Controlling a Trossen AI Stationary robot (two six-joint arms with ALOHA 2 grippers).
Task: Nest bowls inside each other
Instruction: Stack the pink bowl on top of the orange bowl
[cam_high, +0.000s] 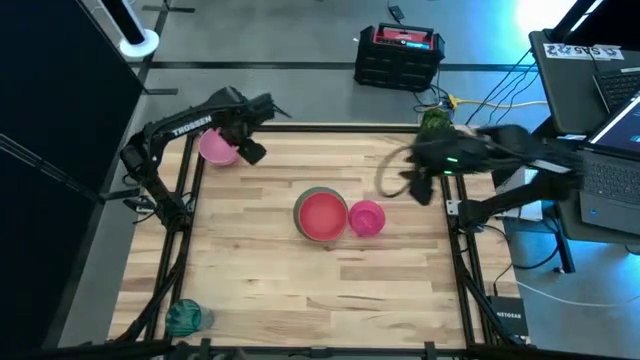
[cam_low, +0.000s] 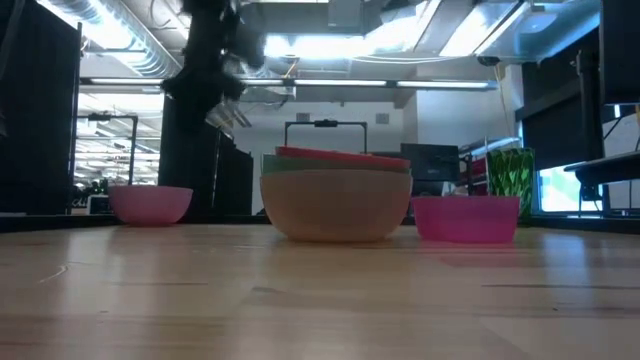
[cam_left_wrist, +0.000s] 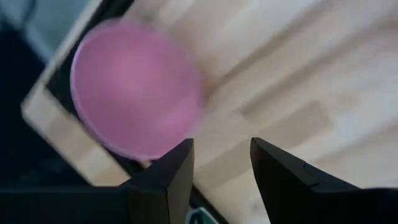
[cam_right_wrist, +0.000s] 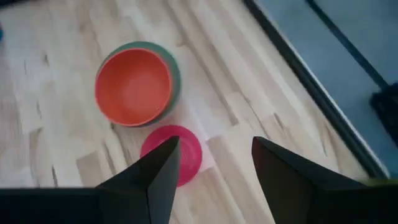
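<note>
The red bowl (cam_high: 321, 214) is sitting in the stack mid-table, touching the magenta bowl (cam_high: 367, 217). Both the left gripper (cam_left_wrist: 221, 171) and right gripper (cam_right_wrist: 214, 168) are holding their jaws apart, gripping nothing.

You get a straight-down overhead of the whole counter (cam_high: 300, 290), a level counter-height view, two wrist cams angled down; all but the left wrist share the red-topped bowl stack (cam_high: 321, 214).

My left pincer (cam_high: 252, 152) hangs at ten o'clock, fingers apart, empty. My right pincer (cam_high: 418, 188) at three o'clock, fingers apart, empty.
</note>
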